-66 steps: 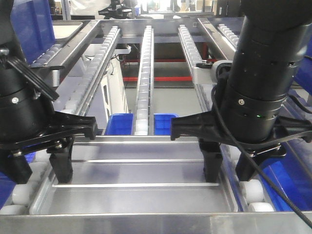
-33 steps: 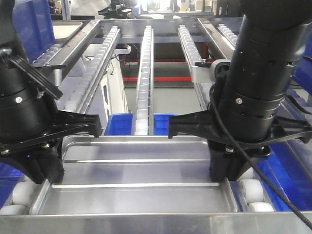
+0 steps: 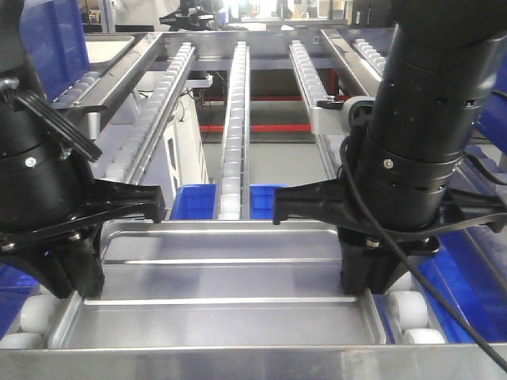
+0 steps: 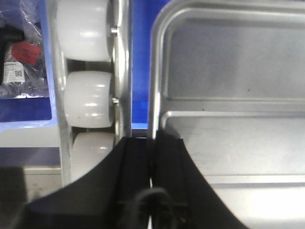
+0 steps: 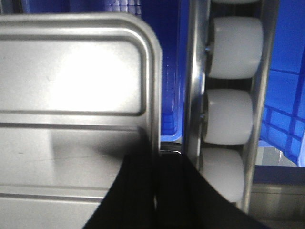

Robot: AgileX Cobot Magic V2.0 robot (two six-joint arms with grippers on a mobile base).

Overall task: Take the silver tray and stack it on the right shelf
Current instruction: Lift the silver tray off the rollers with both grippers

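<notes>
The left hand [image 3: 76, 273] and right hand [image 3: 371, 273] cover the silver tray's [image 3: 222, 279] side rims.

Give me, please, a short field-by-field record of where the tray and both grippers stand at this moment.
tray: silver tray, level, at the near end of the middle shelf
flanked by: white rollers on either side
left arm: left gripper shut on the tray's left rim
right arm: right gripper shut on the tray's right rim
tray lifted: not yet
below the shelf: blue bins
</notes>
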